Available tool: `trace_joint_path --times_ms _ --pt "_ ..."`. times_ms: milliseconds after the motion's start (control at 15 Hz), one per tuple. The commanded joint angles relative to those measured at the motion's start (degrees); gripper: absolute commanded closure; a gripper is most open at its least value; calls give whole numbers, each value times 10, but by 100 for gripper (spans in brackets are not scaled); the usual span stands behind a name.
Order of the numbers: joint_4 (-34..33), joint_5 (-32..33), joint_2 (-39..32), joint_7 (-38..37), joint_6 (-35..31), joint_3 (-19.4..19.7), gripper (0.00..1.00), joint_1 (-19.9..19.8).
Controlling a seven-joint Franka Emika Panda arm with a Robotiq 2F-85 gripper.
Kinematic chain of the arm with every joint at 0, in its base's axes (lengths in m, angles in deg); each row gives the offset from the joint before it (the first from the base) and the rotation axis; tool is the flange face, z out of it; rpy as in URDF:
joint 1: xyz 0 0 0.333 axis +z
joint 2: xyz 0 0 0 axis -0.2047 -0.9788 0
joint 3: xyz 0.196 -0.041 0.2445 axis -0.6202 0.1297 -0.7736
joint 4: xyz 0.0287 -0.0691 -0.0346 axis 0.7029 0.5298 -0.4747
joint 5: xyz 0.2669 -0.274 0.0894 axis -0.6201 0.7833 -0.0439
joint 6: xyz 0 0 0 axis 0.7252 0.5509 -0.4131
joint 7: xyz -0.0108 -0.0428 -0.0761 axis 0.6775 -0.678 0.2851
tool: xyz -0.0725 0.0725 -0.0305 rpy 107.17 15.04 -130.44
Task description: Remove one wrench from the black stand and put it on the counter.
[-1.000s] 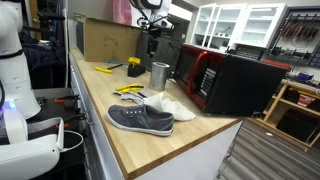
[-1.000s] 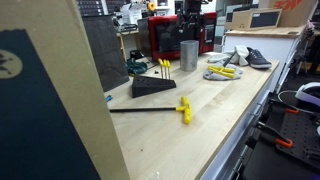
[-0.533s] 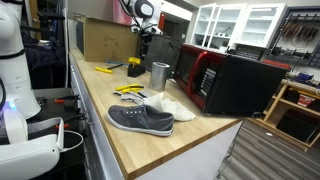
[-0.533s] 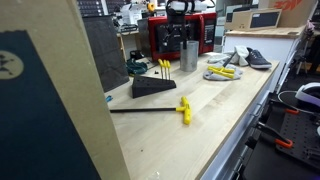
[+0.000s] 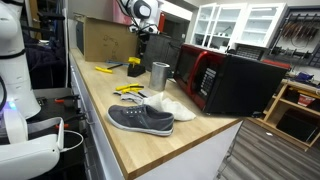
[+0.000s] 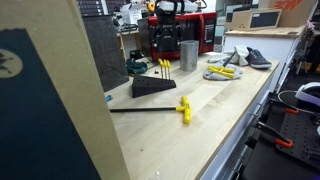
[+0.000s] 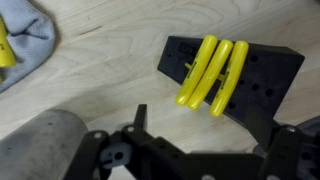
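- Gripper hangs above the counter, fingers spread wide, nothing between them.
- Black stand sits just ahead of the fingers in the wrist view, flat on the wood.
- Three yellow wrenches lie side by side in the stand, all seated; another is on the counter in front of it.
- In an exterior view the stand shows the yellow handles sticking up, with the metal cup behind it.
- In an exterior view the gripper is over the stand; whether it touches it cannot be told there.
- Metal cup is just beside the stand, microwave beyond it.
- Grey shoe lies near the front edge, well apart from the stand.
- A yellow-handled tool lies on the wood in front of the stand.
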Motion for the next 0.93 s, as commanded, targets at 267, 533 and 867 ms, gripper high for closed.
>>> trace_joint_path --times_ms 267,533,867 --pt "-50 -8 -46 -10 11 -16 0 18" --pt "-65 -6 -58 -11 24 -15 26 26" --pt "-67 -9 -59 -8 24 -17 65 29"
